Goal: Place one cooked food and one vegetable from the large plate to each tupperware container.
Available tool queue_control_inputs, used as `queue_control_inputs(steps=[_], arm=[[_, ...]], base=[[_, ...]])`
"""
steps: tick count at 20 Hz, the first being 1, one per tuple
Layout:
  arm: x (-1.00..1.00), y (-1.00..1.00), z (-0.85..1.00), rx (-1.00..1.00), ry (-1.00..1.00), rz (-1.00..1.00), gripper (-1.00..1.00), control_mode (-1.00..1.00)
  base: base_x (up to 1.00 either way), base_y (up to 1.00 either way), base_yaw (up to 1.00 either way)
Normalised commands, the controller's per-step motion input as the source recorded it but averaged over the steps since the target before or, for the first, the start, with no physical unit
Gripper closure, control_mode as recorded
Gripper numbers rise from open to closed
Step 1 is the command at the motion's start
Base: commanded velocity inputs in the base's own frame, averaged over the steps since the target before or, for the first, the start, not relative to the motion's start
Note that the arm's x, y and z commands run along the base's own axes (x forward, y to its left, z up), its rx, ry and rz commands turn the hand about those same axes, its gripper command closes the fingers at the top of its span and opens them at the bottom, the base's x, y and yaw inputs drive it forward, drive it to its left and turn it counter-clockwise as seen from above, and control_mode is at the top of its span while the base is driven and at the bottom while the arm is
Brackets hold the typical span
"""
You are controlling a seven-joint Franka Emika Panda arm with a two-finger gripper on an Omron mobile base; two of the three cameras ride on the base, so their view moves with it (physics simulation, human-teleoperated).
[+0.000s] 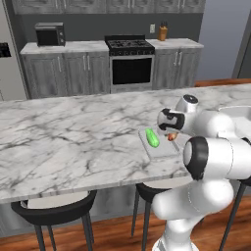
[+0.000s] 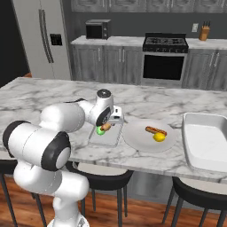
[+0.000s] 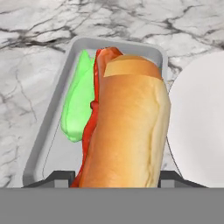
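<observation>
While the gripper [image 2: 106,127] is hovering over the small tray, the scene is reading as follows:
Gripper: jaws are clamping a hot dog [image 3: 127,127], bun with red sausage, which is hanging above the small tray
Small tray [image 3: 48,127]: is lying on the marble counter [image 1: 59,137], just beside the large plate; is holding a green vegetable [image 3: 78,103] along one side
Large plate [image 2: 137,135]: is sitting between the two trays; is carrying a second hot dog [image 2: 155,130] and a yellow item [image 2: 158,137], the two touching
Larger tray [image 2: 208,142]: is resting beyond the plate; is empty
</observation>
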Motion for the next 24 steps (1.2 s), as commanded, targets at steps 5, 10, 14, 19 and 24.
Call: queue_control_inputs(steps=[5, 10, 14, 19, 24], arm=[[0.36, 0.0, -0.22, -0.04, 0.03, 0.2, 1.0, -1.0], [0.27, -0.01, -0.28, 0.0, 0.0, 0.18, 1.0, -1.0], [0.25, -0.03, -0.33, 0.0, 0.0, 0.02, 1.0, -1.0], [0.25, -0.04, -0.42, 0.0, 0.03, 0.0, 1.0, -1.0], [0.32, 0.0, -0.46, 0.0, 0.05, 0.0, 1.0, -1.0]], base=[[0.0, 0.0, 0.0], [0.0, 0.0, 0.0], [0.0, 0.0, 0.0], [0.0, 0.0, 0.0], [0.0, 0.0, 0.0]])
